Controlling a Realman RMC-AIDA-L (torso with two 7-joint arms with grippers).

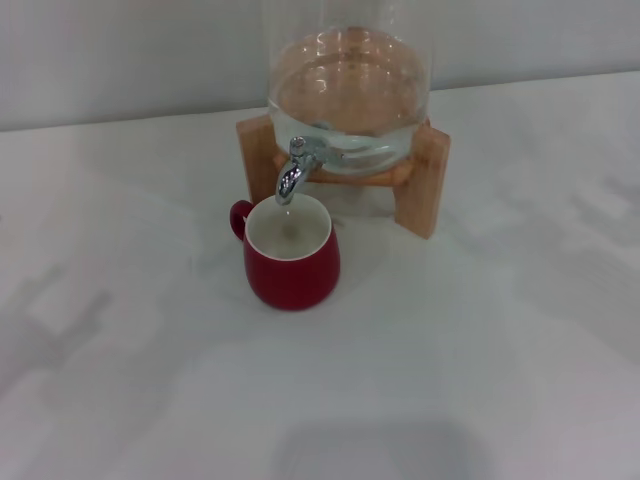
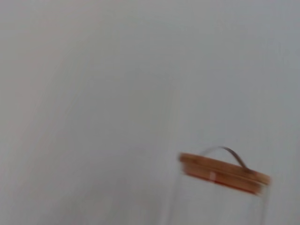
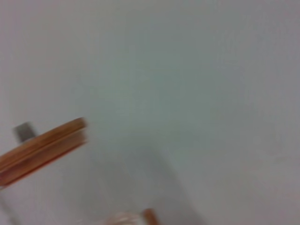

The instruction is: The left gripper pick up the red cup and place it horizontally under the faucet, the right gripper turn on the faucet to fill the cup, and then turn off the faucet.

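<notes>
In the head view the red cup [image 1: 291,262] stands upright on the white table, its white inside open upward and its small handle to the left. The chrome faucet [image 1: 296,168] of the clear glass dispenser [image 1: 350,90] points down right over the cup's mouth. No water stream shows. The dispenser rests on a wooden stand [image 1: 425,180]. Neither gripper shows in any view. The left wrist view shows only the dispenser's wooden lid [image 2: 224,172] against a pale wall. The right wrist view shows the same lid [image 3: 42,149].
The white table [image 1: 480,350] spreads around the cup and stand, with a pale wall behind. Faint shadows lie on the table at the left and at the front edge.
</notes>
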